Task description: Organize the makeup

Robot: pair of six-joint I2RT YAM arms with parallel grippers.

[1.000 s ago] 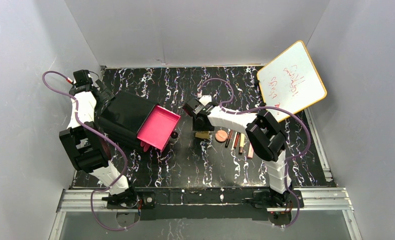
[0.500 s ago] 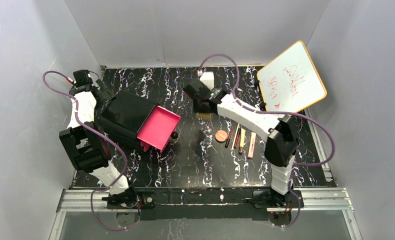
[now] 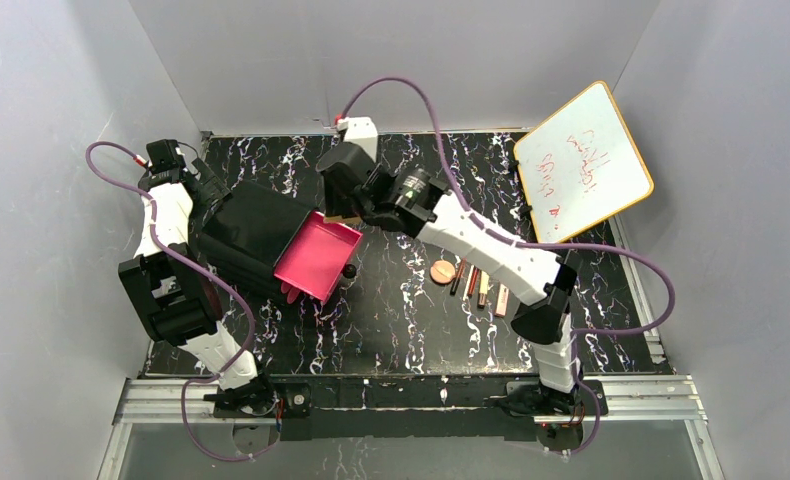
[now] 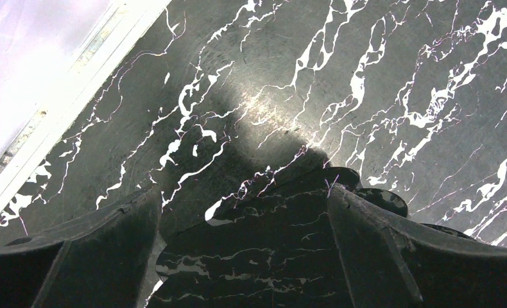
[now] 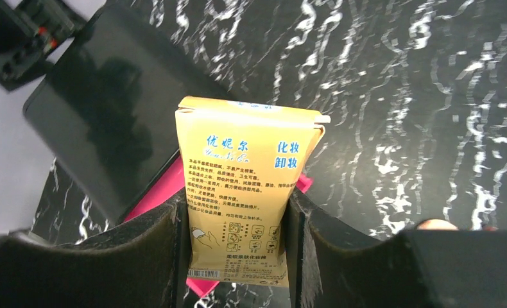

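Note:
My right gripper (image 3: 343,205) (image 5: 238,199) is shut on the yellow boxy packet (image 5: 244,192) and holds it upright over the far corner of the open pink drawer (image 3: 316,255) (image 5: 154,192). The packet shows as a tan patch under the gripper in the top view (image 3: 342,215). On the table to the right lie the round peach compact (image 3: 443,271), a dark pencil (image 3: 459,277), a red pencil (image 3: 472,280), the tan stick (image 3: 484,285) and the pink tube (image 3: 501,299). My left gripper (image 3: 208,183) (image 4: 244,192) is beside the back of the black box (image 3: 246,225) (image 4: 257,250), jaws wide.
The black box sits tilted at the left, its top drawer pulled out with a black knob (image 3: 349,270); lower pink drawer fronts (image 3: 291,293) show beneath. An orange-rimmed whiteboard (image 3: 583,160) leans at the back right. Grey walls close in on three sides.
My right arm lifted the yellow packet from the table beside the compact and carried it back and left to above the pink drawer. The left arm and the box have not moved.

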